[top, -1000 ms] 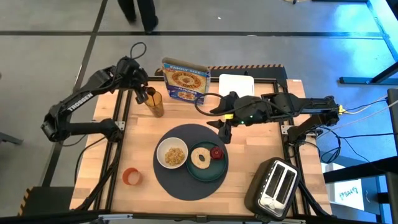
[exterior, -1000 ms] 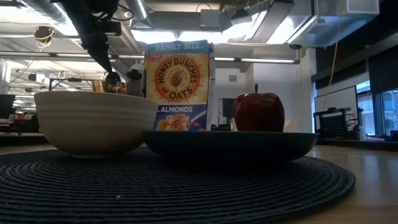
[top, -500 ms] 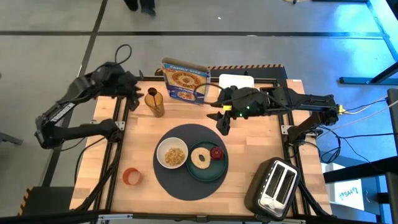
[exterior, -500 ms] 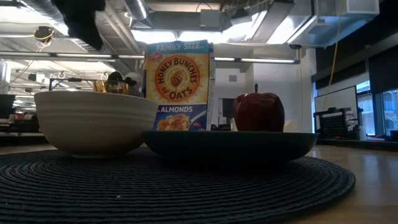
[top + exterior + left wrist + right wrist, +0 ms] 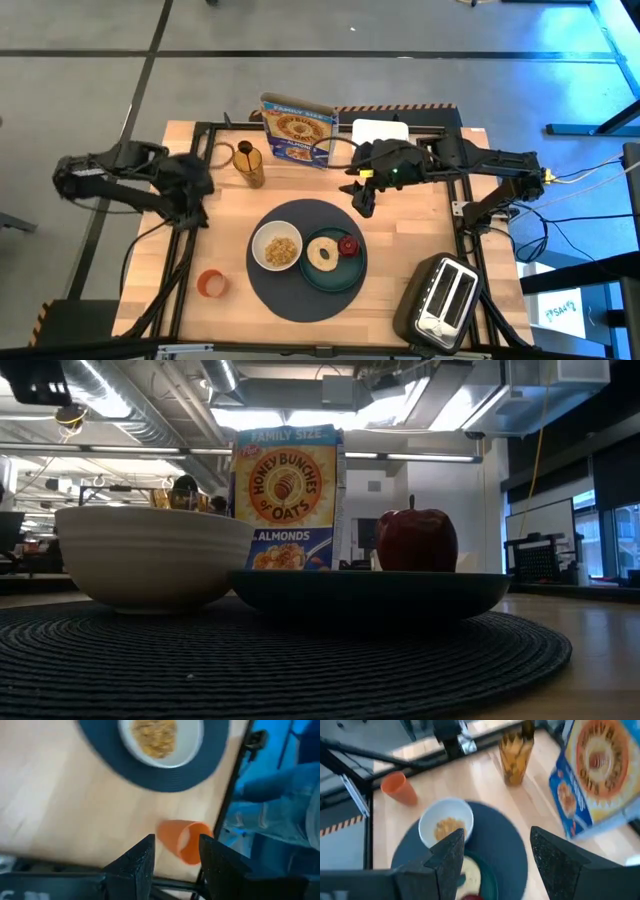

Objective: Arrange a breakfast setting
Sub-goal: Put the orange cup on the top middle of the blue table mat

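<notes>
Near the surface's [image 5: 400, 240] middle, the dark-grey placemat [image 5: 290, 295] carries the white bowl [image 5: 277, 247] and teal plate [image 5: 335, 276] with bagel [image 5: 324, 253] and fruit [image 5: 348, 245], while my left fingers [image 5: 175, 851] gape empty above the left edge and my right fingers [image 5: 495, 851] gape empty toward the far edge.

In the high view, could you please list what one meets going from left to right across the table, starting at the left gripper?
Left gripper → small orange cup → white bowl → tan ring bagel → small dark-red fruit → toaster.
</notes>
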